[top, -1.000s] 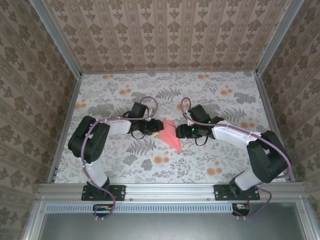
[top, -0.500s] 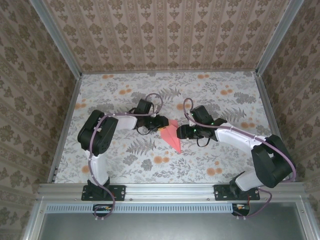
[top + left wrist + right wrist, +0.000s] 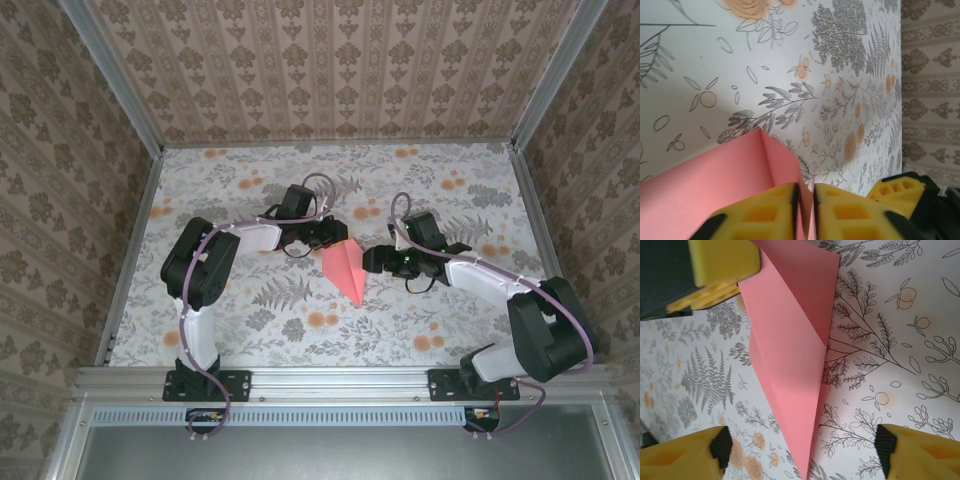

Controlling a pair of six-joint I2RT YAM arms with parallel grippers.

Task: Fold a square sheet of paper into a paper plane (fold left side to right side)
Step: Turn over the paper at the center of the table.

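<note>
The square sheet of paper is folded into a slim salmon-pink dart, the paper plane (image 3: 345,268). It lies mid-table with its point toward the near edge. My left gripper (image 3: 335,233) sits at its far wide end. In the left wrist view the yellow fingers (image 3: 765,212) are pressed together on a raised edge of the paper plane (image 3: 715,185), so the left gripper (image 3: 805,192) is shut on it. My right gripper (image 3: 372,260) stands just right of the plane. In the right wrist view the right gripper (image 3: 802,450) is open, its pads wide apart astride the tip of the paper plane (image 3: 790,355) without touching it.
The floral tablecloth (image 3: 250,190) covers the table inside patterned walls (image 3: 330,70). The left gripper's yellow finger (image 3: 722,262) shows at the top left of the right wrist view. One yellow finger of the right gripper (image 3: 900,187) shows at the lower right of the left wrist view.
The left gripper slid right onto the plane's far end and closed on its edge. The right gripper opened wide and backed off to the right. The plane shifted slightly right.
</note>
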